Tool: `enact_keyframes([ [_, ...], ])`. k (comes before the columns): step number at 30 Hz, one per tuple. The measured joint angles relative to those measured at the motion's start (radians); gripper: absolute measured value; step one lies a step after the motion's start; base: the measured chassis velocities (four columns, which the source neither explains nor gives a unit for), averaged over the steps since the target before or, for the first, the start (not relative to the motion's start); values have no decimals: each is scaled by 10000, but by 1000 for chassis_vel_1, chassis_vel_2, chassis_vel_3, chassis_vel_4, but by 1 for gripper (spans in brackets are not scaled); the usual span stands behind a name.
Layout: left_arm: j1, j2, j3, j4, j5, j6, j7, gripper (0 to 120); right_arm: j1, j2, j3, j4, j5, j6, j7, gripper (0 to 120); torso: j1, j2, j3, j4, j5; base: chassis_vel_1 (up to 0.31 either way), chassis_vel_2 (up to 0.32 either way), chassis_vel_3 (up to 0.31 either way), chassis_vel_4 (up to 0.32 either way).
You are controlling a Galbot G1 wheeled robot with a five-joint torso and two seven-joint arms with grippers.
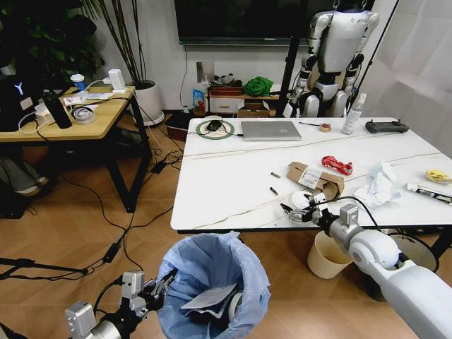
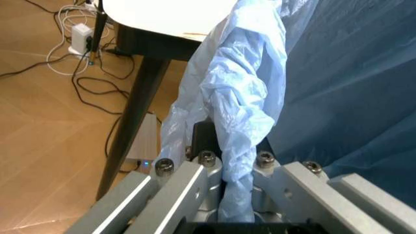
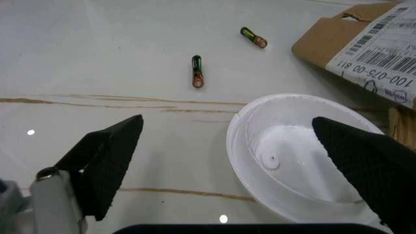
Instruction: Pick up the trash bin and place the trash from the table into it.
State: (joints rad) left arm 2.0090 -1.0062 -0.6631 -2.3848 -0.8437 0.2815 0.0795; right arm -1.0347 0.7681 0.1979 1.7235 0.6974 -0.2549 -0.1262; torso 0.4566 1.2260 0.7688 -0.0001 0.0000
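Between the spread jaws of the right gripper [image 3: 227,161] sits a white lid [image 3: 295,153] on the table [image 1: 226,183], lined up for grabbing, while the left gripper [image 2: 224,170] pinches the trash bin [image 1: 212,282] bag, holding it ready below the edge.

The trash bin [image 1: 212,282] sits low in front of the table [image 1: 226,191], off its front left corner. On the table, the white lid [image 1: 301,200] lies at the front edge. The cardboard box [image 1: 316,179] lies just behind the lid. Two small batteries [image 1: 274,183] lie left of the box. The laptop [image 1: 270,130] lies by the back edge.
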Motion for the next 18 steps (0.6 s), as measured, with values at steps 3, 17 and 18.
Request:
enact_keyframes([
  [3, -3, -22, 16, 3, 5, -2, 4, 0, 10, -17, -62, -61, 17, -52, 2, 88, 0, 0, 0, 0, 0, 0, 0, 0, 0],
  [17, 24, -49, 0, 6, 27, -24, 38, 0, 175, -137, -255, -277, 76, -76, -84, 34, -3, 1, -2, 0, 0, 0, 0, 0, 0],
  [18, 24, -49, 0, 6, 27, -24, 38, 0, 175, -137, -255, -277, 76, -76, -84, 34, -3, 1, -2, 0, 0, 0, 0, 0, 0],
])
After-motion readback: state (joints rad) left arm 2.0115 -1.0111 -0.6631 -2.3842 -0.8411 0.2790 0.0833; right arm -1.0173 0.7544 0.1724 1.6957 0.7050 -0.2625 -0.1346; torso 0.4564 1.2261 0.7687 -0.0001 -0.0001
